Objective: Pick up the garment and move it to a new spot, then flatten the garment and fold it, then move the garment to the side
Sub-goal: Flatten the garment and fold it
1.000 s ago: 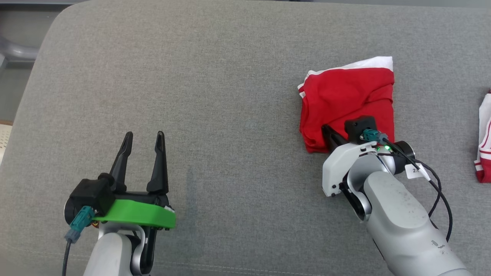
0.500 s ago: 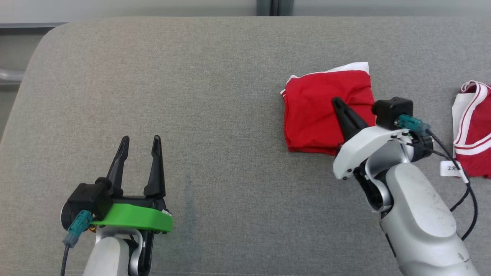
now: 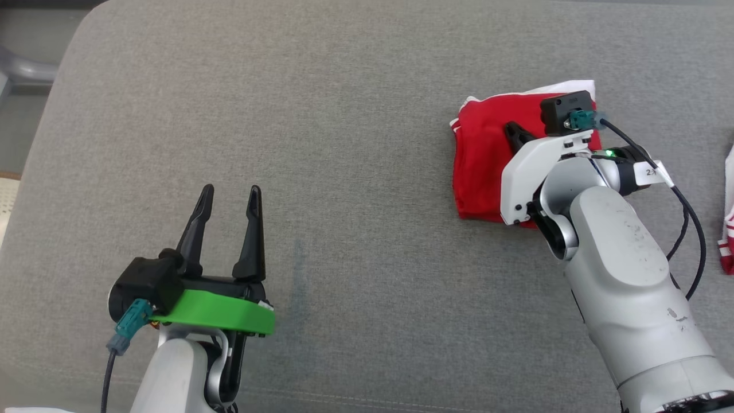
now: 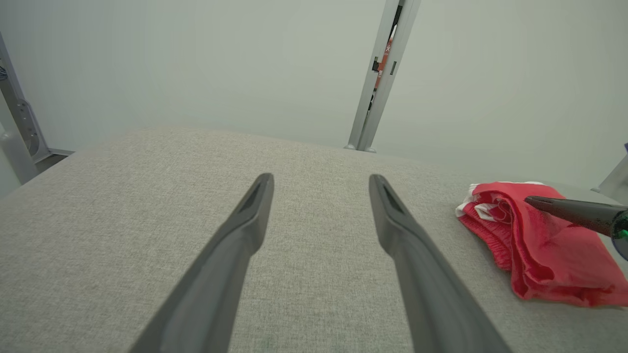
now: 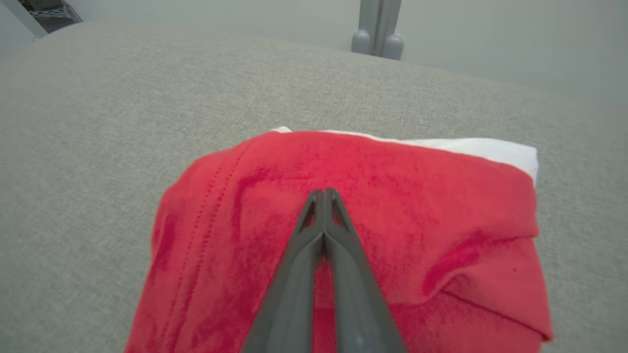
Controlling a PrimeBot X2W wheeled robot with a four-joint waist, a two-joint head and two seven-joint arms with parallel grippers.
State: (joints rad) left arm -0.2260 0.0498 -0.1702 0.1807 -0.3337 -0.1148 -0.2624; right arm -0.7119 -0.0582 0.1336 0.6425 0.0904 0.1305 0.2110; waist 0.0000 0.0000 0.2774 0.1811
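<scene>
Red folded garment (image 3: 479, 166), white edge, lightly creased

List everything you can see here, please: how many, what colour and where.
folded garment: one, red with a white edge, right side of the cushion
second garment: one, red and white, cut off at the far right
cushion: one, grey, beneath everything
metal post: one, grey, behind the cushion
left fingers: two, dark, spread open over bare cushion, lower left
right fingers: two, dark, shut together over the folded garment
</scene>
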